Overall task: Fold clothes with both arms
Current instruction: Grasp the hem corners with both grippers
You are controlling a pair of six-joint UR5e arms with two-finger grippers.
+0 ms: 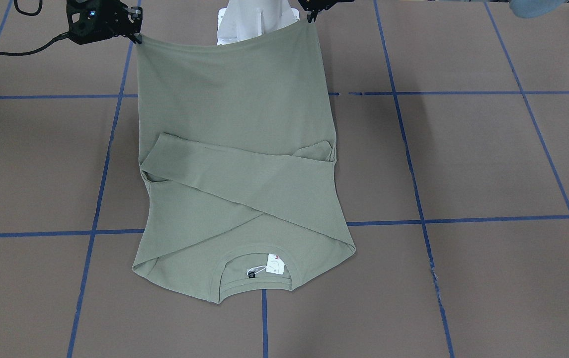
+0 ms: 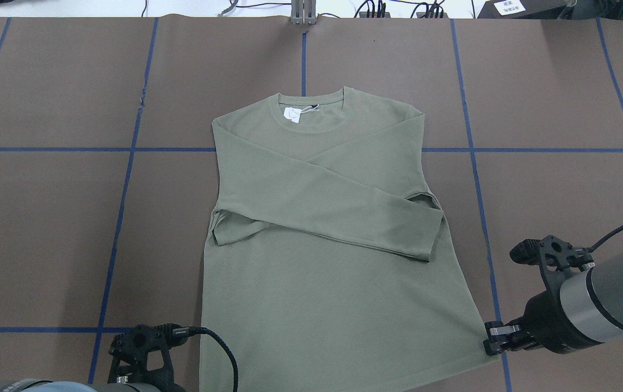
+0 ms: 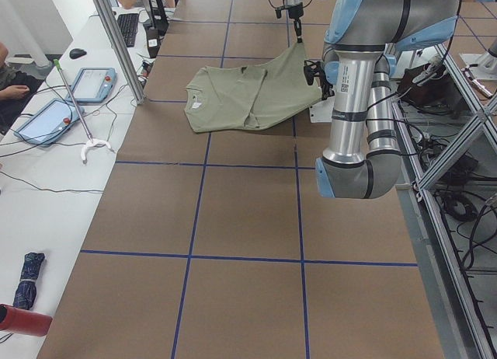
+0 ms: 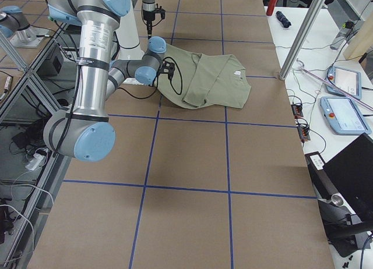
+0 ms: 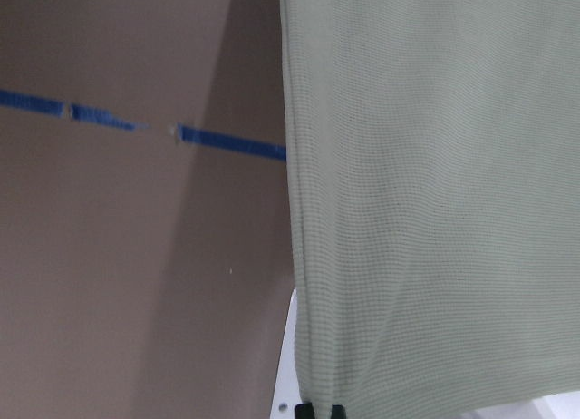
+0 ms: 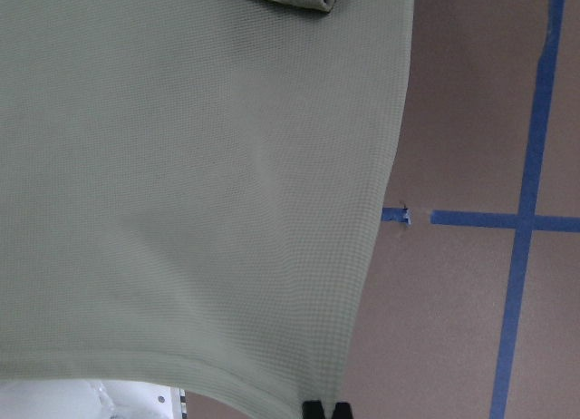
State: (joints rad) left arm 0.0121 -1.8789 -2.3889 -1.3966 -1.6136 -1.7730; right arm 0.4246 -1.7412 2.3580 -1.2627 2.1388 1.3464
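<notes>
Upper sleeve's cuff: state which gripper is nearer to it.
Right. The right gripper pinches the hem corner nearest the cuff; the left gripper pinches the opposite corner, across the shirt.

Bare table [image 2: 44, 228] flanks the shirt [image 2: 322, 218]; a white pedestal [image 1: 244, 22] stands behind its hem.

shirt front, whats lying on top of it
Both sleeves lie folded across the shirt, crossing over the chest; the fabric beneath them is covered.
</notes>
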